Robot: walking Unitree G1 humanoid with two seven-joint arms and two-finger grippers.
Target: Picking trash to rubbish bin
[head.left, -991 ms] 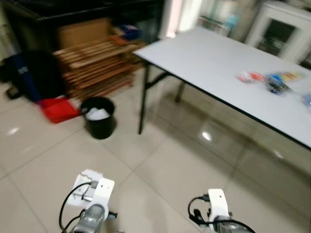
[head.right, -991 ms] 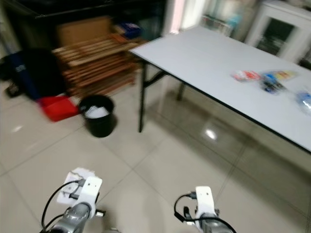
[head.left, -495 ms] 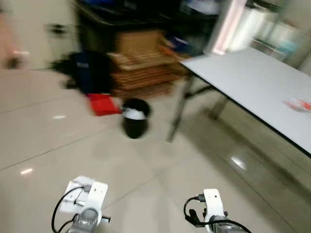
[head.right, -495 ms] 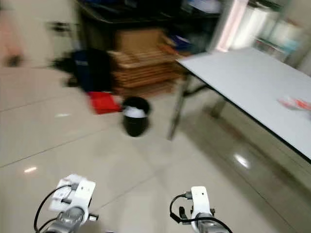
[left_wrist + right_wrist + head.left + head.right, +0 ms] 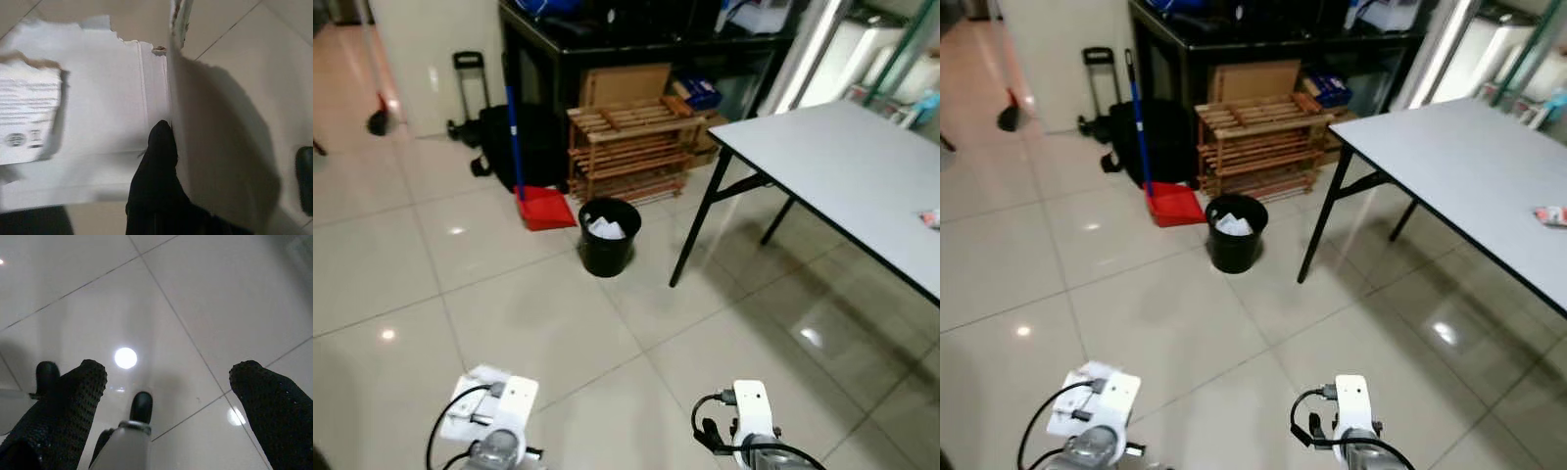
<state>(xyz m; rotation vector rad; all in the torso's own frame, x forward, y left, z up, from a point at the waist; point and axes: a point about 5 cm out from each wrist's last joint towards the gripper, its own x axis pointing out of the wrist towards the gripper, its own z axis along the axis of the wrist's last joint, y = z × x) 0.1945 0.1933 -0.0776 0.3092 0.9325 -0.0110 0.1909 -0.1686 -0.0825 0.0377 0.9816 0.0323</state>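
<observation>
Carrying torn white cardboard scrap (image 5: 98,122), left pincer (image 5: 164,147) clamped on its fold. Right pincer (image 5: 168,396) spread wide, empty, over floor tile. Rubbish bin (image 5: 609,236) ahead beside desk (image 5: 842,176) leg, well apart. Step: transport. Next: walk closer, raise left arm over bin rim.
</observation>
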